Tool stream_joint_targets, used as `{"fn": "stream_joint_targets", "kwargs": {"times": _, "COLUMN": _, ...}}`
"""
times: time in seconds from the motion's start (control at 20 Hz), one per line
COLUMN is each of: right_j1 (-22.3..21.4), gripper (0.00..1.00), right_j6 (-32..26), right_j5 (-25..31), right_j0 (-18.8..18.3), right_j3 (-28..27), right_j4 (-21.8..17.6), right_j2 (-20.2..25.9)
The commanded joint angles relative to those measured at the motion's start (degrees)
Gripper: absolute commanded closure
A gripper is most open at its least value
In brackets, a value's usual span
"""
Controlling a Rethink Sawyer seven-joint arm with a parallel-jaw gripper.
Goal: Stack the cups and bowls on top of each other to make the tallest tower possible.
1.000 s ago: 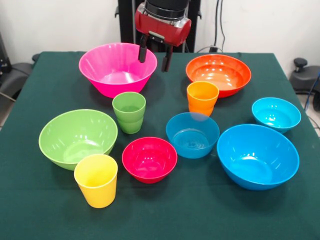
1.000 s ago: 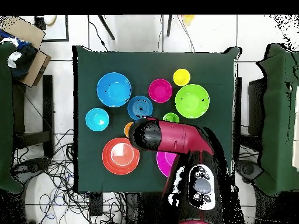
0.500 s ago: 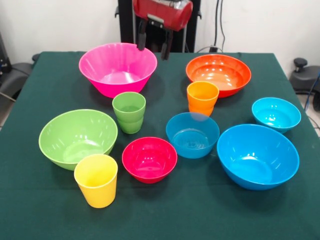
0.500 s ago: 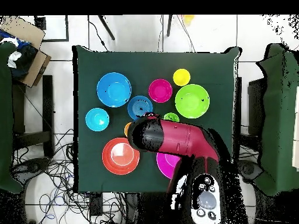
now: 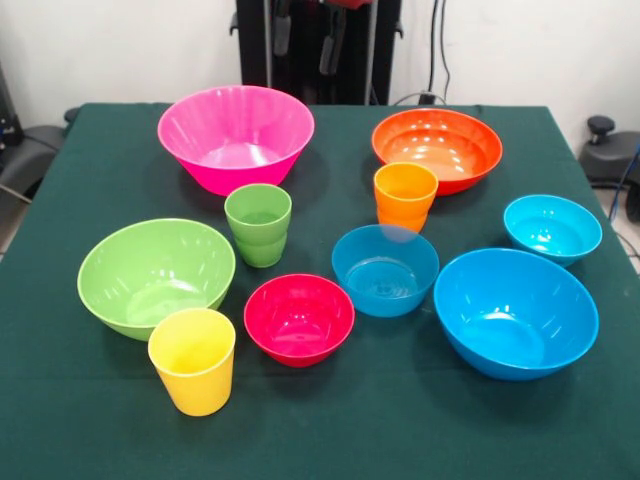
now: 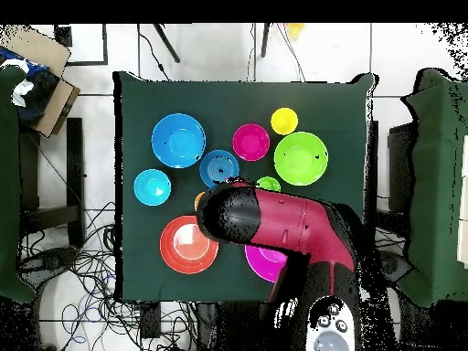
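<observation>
**Nothing stacked; gripper high, empty**

All ten pieces sit apart on the bench (image 5: 90, 440), mouths up. Gripper (image 5: 304, 36) hangs high above mid-bench, fingers (image 5: 283, 34) apart, holding nothing. Wide bowls ring the outside; green cup (image 5: 258, 224) and orange cup (image 5: 405, 197) stand mid-bench. A large bowl likely suits as base.
</observation>
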Motion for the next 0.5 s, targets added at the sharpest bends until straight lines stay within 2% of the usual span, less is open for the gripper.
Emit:
{"fn": "stream_joint_targets", "kwargs": {"times": 0.05, "right_j1": -2.05, "gripper": 0.00, "right_j6": 2.63, "right_j5": 7.69, "right_j0": 0.61, "right_j3": 2.26, "right_j4": 0.59, "right_j2": 1.99}}
{"fn": "stream_joint_targets", "kwargs": {"times": 0.5, "right_j1": -2.70, "gripper": 0.00, "right_j6": 3.66, "right_j5": 6.97, "right_j0": 0.77, "right_j3": 2.80, "right_j4": 0.59, "right_j2": 2.17}}
